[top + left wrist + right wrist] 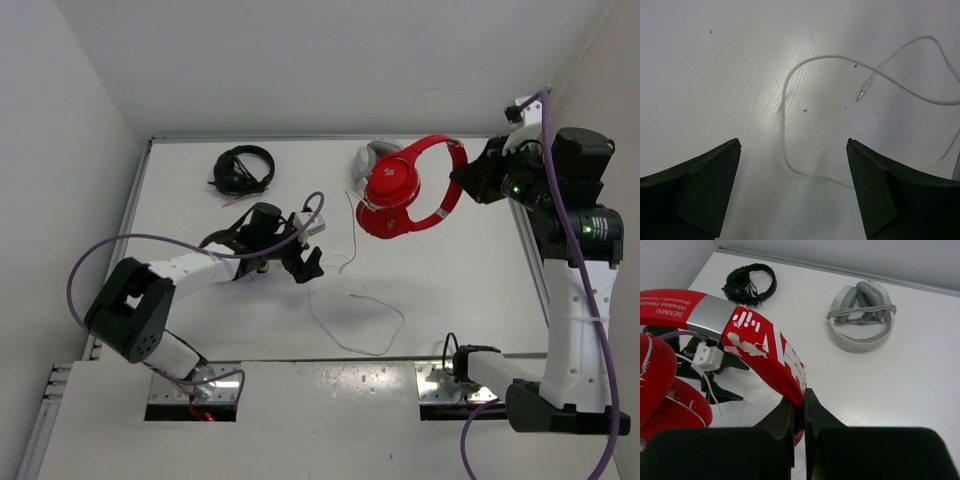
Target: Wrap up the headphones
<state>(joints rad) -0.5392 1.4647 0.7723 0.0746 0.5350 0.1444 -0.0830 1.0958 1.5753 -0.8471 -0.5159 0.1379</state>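
The right gripper [799, 412] pinches the headband [767, 352] of the red headphones [405, 190], held above the far side of the desk [460, 290]. The left gripper [794, 145] hovers open over their loose white cable [783, 125]. The thin cable could slip from a grasp, or the narrow headband pinch could twist.

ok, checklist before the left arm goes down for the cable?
1. Right jaws clamped on the headband of the red headphones: ok.
2. Left jaws open: ok.
3. White cable runs between the left jaws: ok.
4. Plug lying loose on the table: ok.
5. Cable seated in the earcup: cannot tell.
6. Cable clear of the grey-white headset: cannot tell.
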